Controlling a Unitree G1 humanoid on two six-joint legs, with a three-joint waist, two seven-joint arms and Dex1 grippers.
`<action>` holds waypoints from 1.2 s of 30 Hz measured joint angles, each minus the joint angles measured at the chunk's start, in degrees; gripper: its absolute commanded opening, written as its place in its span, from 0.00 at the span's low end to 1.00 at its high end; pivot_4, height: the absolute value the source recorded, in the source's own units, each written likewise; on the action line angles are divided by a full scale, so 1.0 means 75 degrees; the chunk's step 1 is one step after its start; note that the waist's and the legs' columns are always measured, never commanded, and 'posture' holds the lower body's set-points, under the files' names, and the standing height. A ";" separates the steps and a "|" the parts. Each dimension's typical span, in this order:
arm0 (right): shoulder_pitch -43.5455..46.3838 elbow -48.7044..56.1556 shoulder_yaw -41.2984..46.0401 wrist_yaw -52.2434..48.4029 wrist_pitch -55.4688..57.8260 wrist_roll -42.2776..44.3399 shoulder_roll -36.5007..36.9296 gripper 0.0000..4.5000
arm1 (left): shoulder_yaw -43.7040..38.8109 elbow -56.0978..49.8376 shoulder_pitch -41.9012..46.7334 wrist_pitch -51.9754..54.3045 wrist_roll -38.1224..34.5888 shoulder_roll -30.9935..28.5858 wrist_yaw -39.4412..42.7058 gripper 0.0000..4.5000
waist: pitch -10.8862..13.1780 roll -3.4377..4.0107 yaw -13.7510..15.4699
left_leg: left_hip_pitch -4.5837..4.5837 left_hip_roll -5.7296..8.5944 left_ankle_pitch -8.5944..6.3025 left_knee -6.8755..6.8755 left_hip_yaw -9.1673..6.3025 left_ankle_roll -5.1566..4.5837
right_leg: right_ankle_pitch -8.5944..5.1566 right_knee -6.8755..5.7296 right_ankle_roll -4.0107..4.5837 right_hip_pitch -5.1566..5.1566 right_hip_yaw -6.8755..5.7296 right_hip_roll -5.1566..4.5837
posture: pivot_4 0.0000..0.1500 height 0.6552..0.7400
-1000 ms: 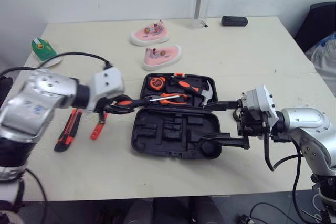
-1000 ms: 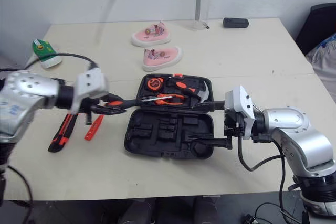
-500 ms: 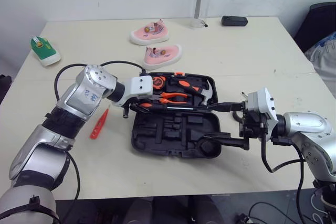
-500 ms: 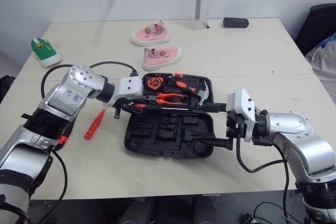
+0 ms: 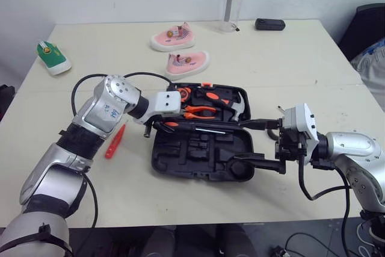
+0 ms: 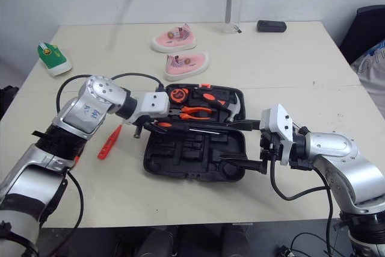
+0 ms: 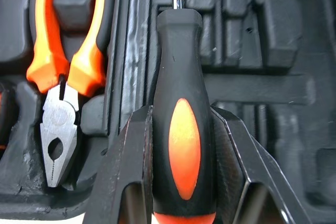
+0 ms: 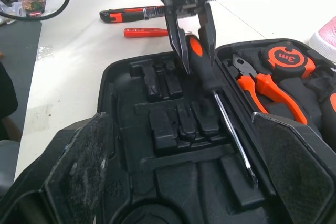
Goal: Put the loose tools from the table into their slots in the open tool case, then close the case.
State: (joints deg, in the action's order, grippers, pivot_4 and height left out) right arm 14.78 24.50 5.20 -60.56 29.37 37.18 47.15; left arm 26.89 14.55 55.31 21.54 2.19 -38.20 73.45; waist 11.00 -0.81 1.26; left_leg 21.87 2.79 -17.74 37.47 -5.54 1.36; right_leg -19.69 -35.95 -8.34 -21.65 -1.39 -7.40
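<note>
**Screwdriver held over open tool case**

A red hand tool (image 5: 114,141) lies on the table (image 5: 271,58) left of the case. The right wrist view adds a utility knife (image 8: 137,13) beside it. The left gripper (image 7: 181,116) is clamped on the screwdriver (image 7: 178,66) handle, over the far edge of the tool case's (image 5: 201,161) near half, just beside the slotted pliers (image 5: 201,111). Its long axis runs left-right, shaft pointing right. The right gripper (image 5: 260,141) has its fingers wide apart at the case's right edge.

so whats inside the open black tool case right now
Orange-handled pliers, an orange tape measure and a hammer sit in the far half. The left gripper holds a black-and-orange screwdriver along the hinge; whatever lies under it is hidden.
</note>
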 measured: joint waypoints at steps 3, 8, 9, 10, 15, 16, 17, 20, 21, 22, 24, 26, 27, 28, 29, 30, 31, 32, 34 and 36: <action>0.0000 0.0000 0.0000 0.0015 0.0044 0.0000 0.0000 1.00 | 0.0001 0.0015 0.0018 -0.0095 0.0066 0.0111 0.0066 0.18 | 0.0000 0.0000 -0.0002 | 0.0027 0.0000 0.0000 0.0018 -0.0007 0.0000 | 0.0001 -0.0001 -0.0001 -0.0013 -0.0013 0.0000 | 1.00 0.85; -0.0002 0.0000 0.0000 0.0040 0.0088 0.0000 0.0000 1.00 | 0.0003 0.0483 0.0152 -0.0345 0.0203 0.0342 0.0072 0.18 | 0.0000 0.0000 0.0001 | 0.0046 0.0008 0.0000 0.0048 -0.0007 0.0000 | 0.0003 -0.0006 -0.0005 -0.0011 -0.0031 -0.0001 | 1.00 0.85; -0.0002 0.0001 0.0000 0.0056 0.0091 0.0000 0.0000 1.00 | 0.0004 0.0564 0.0191 -0.0389 0.0218 0.0364 0.0095 0.18 | 0.0000 0.0000 0.0002 | 0.0046 0.0009 0.0000 0.0050 -0.0007 0.0000 | 0.0003 -0.0007 -0.0006 -0.0010 -0.0031 -0.0001 | 1.00 0.85; -0.0005 0.0001 0.0000 0.0072 0.0094 0.0000 0.0000 1.00 | 0.0004 0.0582 0.0208 -0.0410 0.0240 0.0372 0.0109 0.18 | 0.0000 0.0000 0.0000 | 0.0047 0.0009 0.0000 0.0052 -0.0008 0.0000 | 0.0004 -0.0007 -0.0007 -0.0010 -0.0031 -0.0001 | 1.00 0.85; -0.0009 0.0001 0.0000 0.0143 0.0096 0.0000 0.0000 1.00 | 0.0000 0.0586 0.0225 -0.0384 0.0284 0.0375 0.0166 0.41 | 0.0000 0.0000 -0.0005 | 0.0047 0.0009 0.0000 0.0053 -0.0009 0.0000 | 0.0005 -0.0009 -0.0008 -0.0010 -0.0032 -0.0001 | 1.00 0.85; -0.0015 0.0001 0.0004 0.0147 0.0096 -0.0001 0.0000 1.00 | 0.0002 0.0581 0.0224 -0.0364 0.0303 0.0375 0.0221 0.49 | 0.0000 0.0000 -0.0005 | 0.0047 0.0009 0.0000 0.0053 -0.0009 -0.0001 | 0.0005 -0.0010 -0.0009 -0.0010 -0.0032 -0.0002 | 1.00 0.85; -0.0028 0.0000 0.0009 0.0149 0.0095 -0.0003 0.0000 1.00 | 0.0001 0.0570 0.0224 -0.0321 0.0303 0.0375 0.0249 0.60 | 0.0000 0.0000 -0.0002 | 0.0047 0.0010 0.0000 0.0055 -0.0009 -0.0001 | 0.0005 -0.0012 -0.0008 -0.0010 -0.0032 -0.0002 | 1.00 0.85; -0.0065 -0.0002 0.0076 0.0146 0.0094 -0.0001 0.0005 1.00 | -0.0133 0.0254 0.0093 -0.0256 0.0261 0.0275 0.0286 0.90 | 0.0000 0.0000 -0.0010 | 0.0051 0.0010 0.0000 0.0060 -0.0015 -0.0001 | 0.0005 -0.0013 -0.0009 -0.0009 -0.0031 -0.0002 | 1.00 0.85; -0.0096 -0.0011 0.0134 0.0147 0.0096 -0.0002 0.0018 1.00 | -0.0209 0.0089 0.0038 -0.0185 0.0194 0.0224 0.0332 0.95 | 0.0000 0.0000 -0.0011 | 0.0051 0.0009 -0.0001 0.0059 -0.0020 -0.0001 | 0.0005 -0.0014 -0.0009 -0.0010 -0.0031 -0.0003 | 1.00 0.85; -0.0114 -0.0011 0.0202 0.0146 0.0096 -0.0002 0.0040 1.00 | -0.0354 -0.0232 -0.0073 0.0005 0.0043 0.0135 0.0400 0.98 | 0.0000 0.0001 -0.0018 | 0.0052 0.0008 -0.0001 0.0058 -0.0021 -0.0002 | 0.0005 -0.0012 -0.0009 -0.0012 -0.0029 -0.0003 | 1.00 0.85; -0.0174 -0.0015 0.0297 0.0148 0.0093 -0.0012 0.0107 1.00 | -0.0734 -0.0848 -0.0282 0.0412 -0.0349 -0.0016 0.0503 0.98 | 0.0000 0.0001 -0.0025 | 0.0051 0.0006 -0.0002 0.0057 -0.0029 -0.0003 | 0.0005 -0.0011 -0.0009 -0.0011 -0.0029 -0.0003 | 1.00 0.85; -0.0286 -0.0067 0.0306 0.0153 0.0074 -0.0054 0.0108 1.00 | -0.1130 -0.0989 -0.0442 0.0453 -0.0613 -0.0113 0.0453 0.98 | -0.0001 0.0001 -0.0023 | 0.0050 0.0006 -0.0002 0.0061 -0.0031 -0.0003 | 0.0005 -0.0014 -0.0009 -0.0011 -0.0029 -0.0003 | 1.00 0.85; -0.0310 -0.0155 0.0299 0.0156 0.0035 -0.0133 0.0102 1.00 | -0.1356 -0.0939 -0.0547 0.0403 -0.0709 -0.0114 0.0356 0.98 | -0.0001 0.0002 -0.0023 | 0.0047 0.0008 -0.0002 0.0065 -0.0028 -0.0003 | 0.0005 -0.0013 -0.0009 -0.0011 -0.0026 -0.0004 | 1.00 0.85; -0.0317 -0.0291 0.0298 0.0162 -0.0043 -0.0231 0.0098 1.00 | -0.1531 -0.0865 -0.0647 0.0325 -0.0795 -0.0095 0.0234 0.92 | -0.0001 0.0002 -0.0020 | 0.0045 0.0010 -0.0002 0.0070 -0.0026 -0.0003 | 0.0005 -0.0012 -0.0009 -0.0010 -0.0024 -0.0005 | 1.00 0.85; -0.0319 -0.0365 0.0297 0.0163 -0.0086 -0.0290 0.0097 1.00 | -0.1639 -0.0774 -0.0710 0.0227 -0.0867 -0.0049 0.0165 0.86 | -0.0001 0.0002 -0.0012 | 0.0045 0.0011 -0.0002 0.0071 -0.0026 -0.0004 | 0.0006 -0.0013 -0.0010 -0.0010 -0.0024 -0.0006 | 1.00 0.85; -0.0314 -0.0427 0.0287 0.0161 -0.0130 -0.0360 0.0077 1.00 | -0.1831 -0.0574 -0.0792 0.0054 -0.0994 0.0069 0.0106 0.80 | -0.0001 0.0002 -0.0007 | 0.0045 0.0012 -0.0002 0.0072 -0.0026 -0.0004 | 0.0006 -0.0013 -0.0010 -0.0010 -0.0023 -0.0007 | 1.00 0.85; -0.0315 -0.0479 0.0274 0.0158 -0.0188 -0.0404 0.0048 1.00 | -0.2008 -0.0366 -0.0863 -0.0132 -0.1143 0.0216 0.0067 0.69 | -0.0001 0.0002 -0.0006 | 0.0046 0.0012 -0.0002 0.0072 -0.0027 -0.0004 | 0.0006 -0.0013 -0.0010 -0.0010 -0.0025 -0.0007 | 1.00 0.85; -0.0314 -0.0518 0.0262 0.0157 -0.0235 -0.0437 0.0025 1.00 | -0.2198 -0.0095 -0.0902 -0.0351 -0.1315 0.0422 0.0012 0.60 | -0.0001 0.0002 -0.0004 | 0.0046 0.0012 -0.0002 0.0072 -0.0027 -0.0004 | 0.0006 -0.0014 -0.0011 -0.0010 -0.0025 -0.0008 | 1.00 0.85; -0.0305 -0.0568 0.0245 0.0157 -0.0260 -0.0467 -0.0021 1.00 | -0.2448 0.0319 -0.0965 -0.0701 -0.1580 0.0744 -0.0111 0.39 | -0.0001 0.0002 0.0001 | 0.0051 0.0013 -0.0002 0.0072 -0.0027 -0.0004 | 0.0008 -0.0015 -0.0014 -0.0010 -0.0030 -0.0008 | 1.00 0.85; -0.0303 -0.0579 0.0241 0.0158 -0.0267 -0.0522 -0.0036 1.00 | -0.2636 0.0707 -0.1035 -0.1092 -0.1716 0.0916 -0.0173 0.19 | -0.0001 0.0002 0.0001 | 0.0051 0.0014 -0.0002 0.0071 -0.0026 -0.0004 | 0.0009 -0.0013 -0.0016 -0.0010 -0.0031 -0.0009 | 1.00 0.85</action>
State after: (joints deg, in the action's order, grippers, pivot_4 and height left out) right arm 12.51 20.16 7.01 -59.38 27.37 33.27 46.88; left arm 7.12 19.85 47.54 13.35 -10.68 -31.33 72.16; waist 10.99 -0.79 1.26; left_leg 22.26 2.89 -17.76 38.00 -5.73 1.33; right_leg -19.62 -36.05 -8.46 -21.72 -1.62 -7.47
